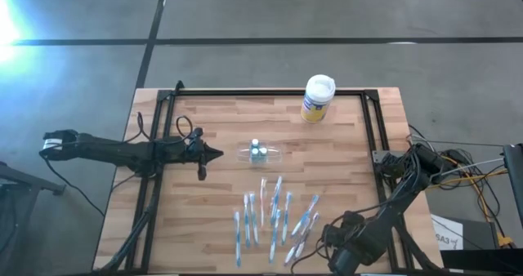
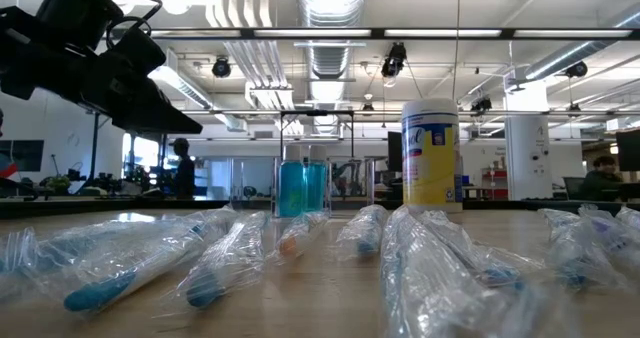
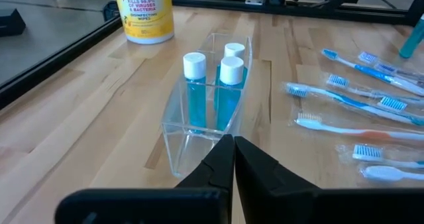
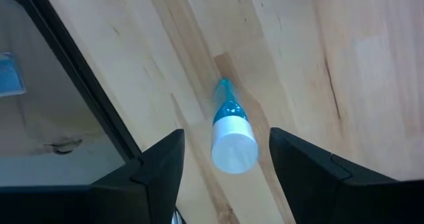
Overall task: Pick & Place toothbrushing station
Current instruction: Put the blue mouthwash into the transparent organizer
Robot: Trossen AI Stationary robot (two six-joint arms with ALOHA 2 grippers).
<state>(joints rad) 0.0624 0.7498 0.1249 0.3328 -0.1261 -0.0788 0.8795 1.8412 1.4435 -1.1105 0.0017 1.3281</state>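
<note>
Bench (image 1: pixel 221 219) fills frame centre. Left arm stretched level from left edge, left hand (image 1: pixel 214 154) clenched, empty, near toothbrushing station (image 1: pixel 261 153) at centre. Right arm folded lower right, right hand (image 4: pixel 225 159) released, blue bottle (image 4: pixel 230 134) between fingers (image 4: pixel 162 164), ungripped.

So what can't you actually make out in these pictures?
- High view: the right gripper sits by the bottom edge, its fingers hidden under its own arm.
- High view: the small bottle seen in the right wrist view cannot be found.
- Low view: the toothbrushing station is blurred, its base hidden behind wrapped toothbrushes.
- Left wrist view: the canister is cut off by the top edge.
</note>
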